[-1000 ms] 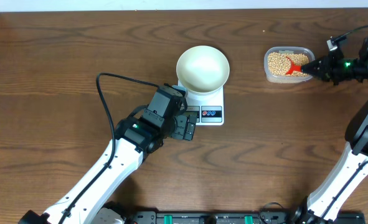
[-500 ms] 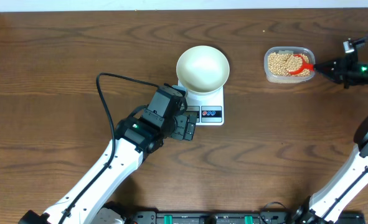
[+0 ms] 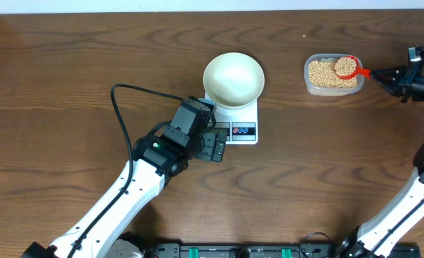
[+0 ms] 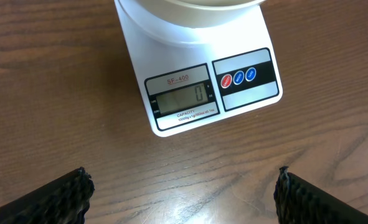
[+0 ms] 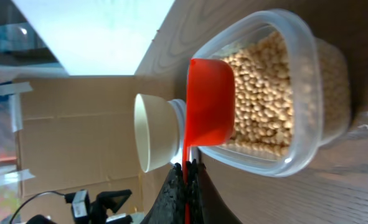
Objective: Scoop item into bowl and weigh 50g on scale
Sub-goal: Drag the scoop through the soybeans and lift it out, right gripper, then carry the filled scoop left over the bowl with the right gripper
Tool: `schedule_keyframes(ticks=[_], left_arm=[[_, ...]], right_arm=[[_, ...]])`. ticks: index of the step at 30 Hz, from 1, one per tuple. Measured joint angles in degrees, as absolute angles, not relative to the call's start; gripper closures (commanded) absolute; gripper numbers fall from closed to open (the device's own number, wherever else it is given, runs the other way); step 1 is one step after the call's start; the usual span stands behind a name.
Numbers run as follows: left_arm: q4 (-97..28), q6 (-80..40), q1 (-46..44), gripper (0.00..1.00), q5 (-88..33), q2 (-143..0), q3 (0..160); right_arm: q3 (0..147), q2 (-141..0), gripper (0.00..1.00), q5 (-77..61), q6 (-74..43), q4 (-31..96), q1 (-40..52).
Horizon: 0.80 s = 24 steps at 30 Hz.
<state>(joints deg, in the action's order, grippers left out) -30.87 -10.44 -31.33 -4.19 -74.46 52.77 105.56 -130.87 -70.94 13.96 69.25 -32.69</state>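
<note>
Item: red scoop (image 3: 346, 67), which within the last second had turned from dug-in to level and risen loaded with beans (image 3: 323, 74) over the tub (image 3: 332, 91), well right of the scale (image 3: 244, 132); the right gripper (image 5: 185, 180) was pinched tight on its handle. The bowl (image 3: 233, 77) on the scale sat empty (display at zero), so the first transfer was judged due next. The left gripper (image 4: 180, 193) was spread wide just in front of the scale, holding nothing.

a dark brown wooden table (image 3: 68, 72) with strong grain fills the room's middle. toward its far right side sits a clear plastic tub (image 3: 306, 75) with rounded corners. a red scoop (image 3: 346, 66) hangs over the tub's far right corner, its thin handle pointing out past the rim. a black cable (image 3: 112, 93) loops across the left half of the wood. at the table's left end stands brown cardboard (image 5: 78, 124), taped at the edges.
</note>
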Motion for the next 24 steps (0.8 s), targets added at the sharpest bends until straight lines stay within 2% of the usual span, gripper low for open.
schedule_keyframes(ticks=[11,24], left_arm=[[-30.9,-10.4,-31.3,0.05,-4.2,-74.5,52.8],[-30.9,-10.4,-31.3,0.05,-4.2,-74.5,52.8]], right_arm=[[105.6,-130.9,0.99,-75.1,15.7,71.6,-32.2],[108.1,-130.9,0.99,-76.8,15.7,73.9,-23.2]])
